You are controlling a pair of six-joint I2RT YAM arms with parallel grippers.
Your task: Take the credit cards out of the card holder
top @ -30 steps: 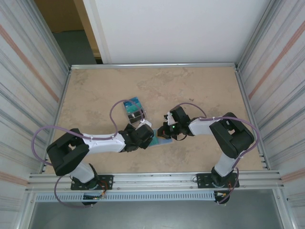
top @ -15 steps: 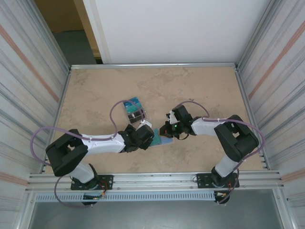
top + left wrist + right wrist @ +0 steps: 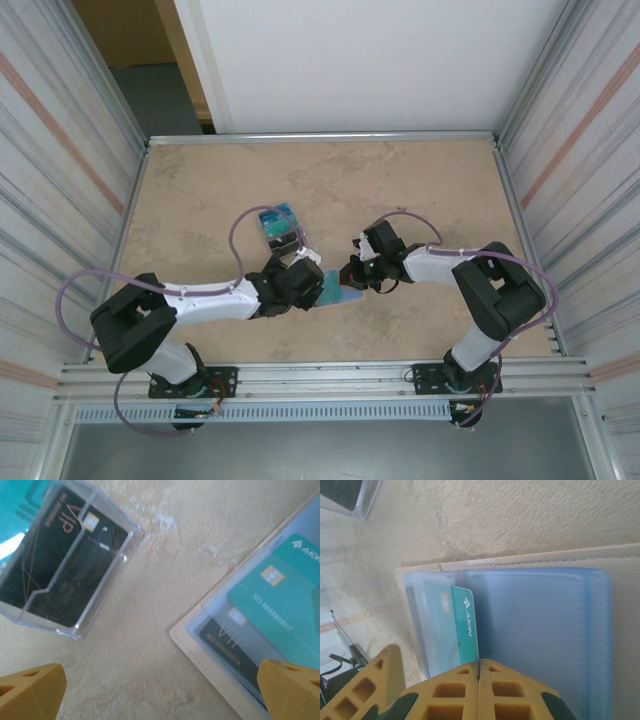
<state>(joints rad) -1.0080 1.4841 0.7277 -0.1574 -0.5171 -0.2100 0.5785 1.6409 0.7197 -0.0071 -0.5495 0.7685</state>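
The beige card holder [image 3: 333, 290] lies open on the table, pale blue lining up. In the left wrist view its stitched edge [image 3: 210, 670] shows, with a teal card [image 3: 280, 605] and a dark VIP card [image 3: 225, 645] in its clear pockets. My left gripper [image 3: 308, 270] is open; its fingertips [image 3: 30, 690] straddle bare table and the holder's corner, holding nothing. My right gripper [image 3: 479, 680] is shut, its tips down on the blue lining [image 3: 540, 630] right at the edge of the teal card [image 3: 462, 630].
A clear plastic box [image 3: 280, 225] with a black VIP card [image 3: 65, 565] inside sits just beyond the left gripper. Metal walls enclose the table on the left and right, and a rail [image 3: 320, 375] runs along the near edge.
Both arms have shifted slightly at the elbows. The grippers stay by the card holder, left still open and right still shut.
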